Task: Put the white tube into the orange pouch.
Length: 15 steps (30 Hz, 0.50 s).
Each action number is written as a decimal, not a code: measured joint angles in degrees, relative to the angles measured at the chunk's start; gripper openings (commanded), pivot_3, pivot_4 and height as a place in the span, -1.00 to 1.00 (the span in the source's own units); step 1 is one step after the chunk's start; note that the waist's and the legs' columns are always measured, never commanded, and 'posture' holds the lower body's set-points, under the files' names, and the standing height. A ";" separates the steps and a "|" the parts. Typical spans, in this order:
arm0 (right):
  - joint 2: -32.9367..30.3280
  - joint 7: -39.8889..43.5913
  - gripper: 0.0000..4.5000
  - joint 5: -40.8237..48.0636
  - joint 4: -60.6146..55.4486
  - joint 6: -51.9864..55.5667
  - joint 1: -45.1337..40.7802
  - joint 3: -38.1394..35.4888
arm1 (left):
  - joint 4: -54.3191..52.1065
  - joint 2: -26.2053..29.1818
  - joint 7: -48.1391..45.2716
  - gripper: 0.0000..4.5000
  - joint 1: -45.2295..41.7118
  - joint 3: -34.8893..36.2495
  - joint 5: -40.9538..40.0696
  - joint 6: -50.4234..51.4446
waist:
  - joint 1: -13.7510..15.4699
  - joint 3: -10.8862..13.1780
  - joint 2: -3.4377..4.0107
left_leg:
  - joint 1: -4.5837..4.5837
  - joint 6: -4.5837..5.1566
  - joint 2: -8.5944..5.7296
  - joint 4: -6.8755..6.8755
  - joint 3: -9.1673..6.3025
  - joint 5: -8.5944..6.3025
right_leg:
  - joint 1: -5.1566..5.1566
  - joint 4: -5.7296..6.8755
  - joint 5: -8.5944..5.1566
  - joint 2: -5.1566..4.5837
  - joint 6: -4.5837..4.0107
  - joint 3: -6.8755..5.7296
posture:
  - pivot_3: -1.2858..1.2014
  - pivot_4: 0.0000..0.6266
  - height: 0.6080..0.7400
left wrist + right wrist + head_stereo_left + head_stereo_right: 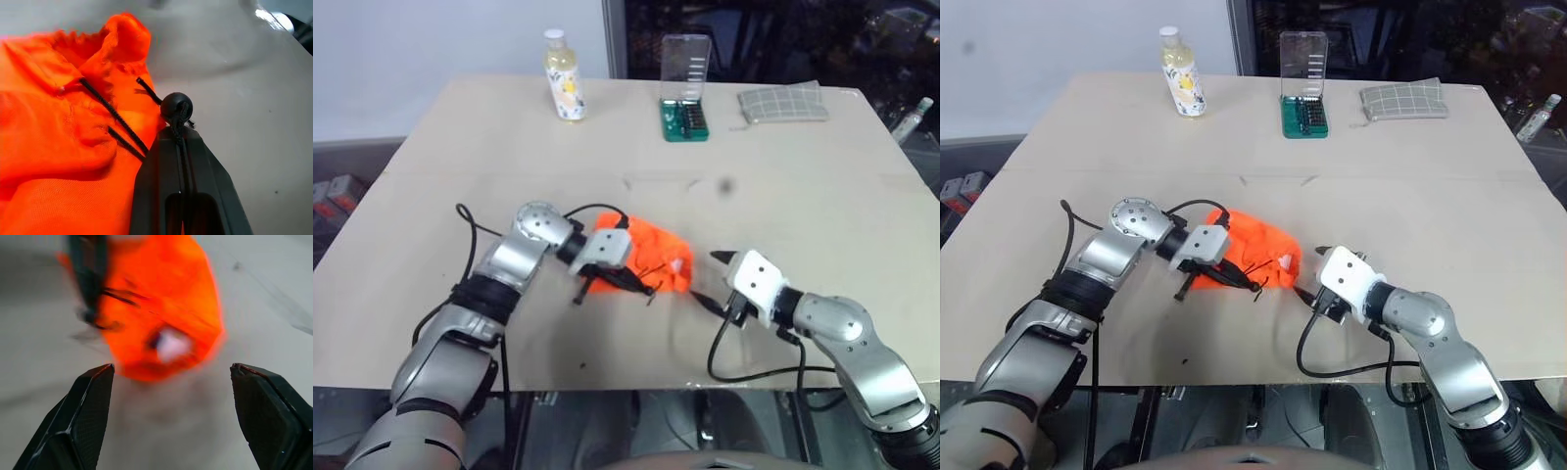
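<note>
The orange pouch (651, 253) lies crumpled in the middle of the beige table (803, 206). My left gripper (641, 285) reaches in from the left and is shut on the pouch's black drawstring (112, 115), just below its round cord stopper (176, 106). My right gripper (707, 277) stands open just to the right of the pouch, with nothing between its fingers (88, 401). At the pouch's end facing that gripper there is a small white patch (171, 345), too blurred to say whether it is the white tube.
At the table's far edge stand a bottle of yellowish liquid (565, 78), a green bit case with a clear lid (685, 98) and a grey gridded pad (783, 103). Black cables trail from both wrists near the front edge.
</note>
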 measured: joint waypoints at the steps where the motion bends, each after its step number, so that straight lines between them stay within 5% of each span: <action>1: 0.45 0.56 0.70 2.35 -0.02 1.67 -0.32 -0.29 | -0.08 -0.91 0.38 -1.00 -0.42 0.64 -0.65 1.22 | 0.08 0.00 0.00 | 0.00 0.00 0.01 0.05 -0.04 0.00 | 0.02 0.02 0.00 0.00 0.00 -0.03 | 0.03 -0.52 1.00; 15: 2.53 -2.82 0.70 9.17 5.26 3.80 -3.61 -3.25 | -4.45 -3.81 2.54 -1.00 -2.63 4.80 -3.95 7.25 | 0.58 0.00 0.00 | -0.01 0.01 -0.01 0.16 -0.01 -0.01 | 0.04 0.03 0.01 0.06 -0.01 -0.03 | 0.03 -0.52 1.00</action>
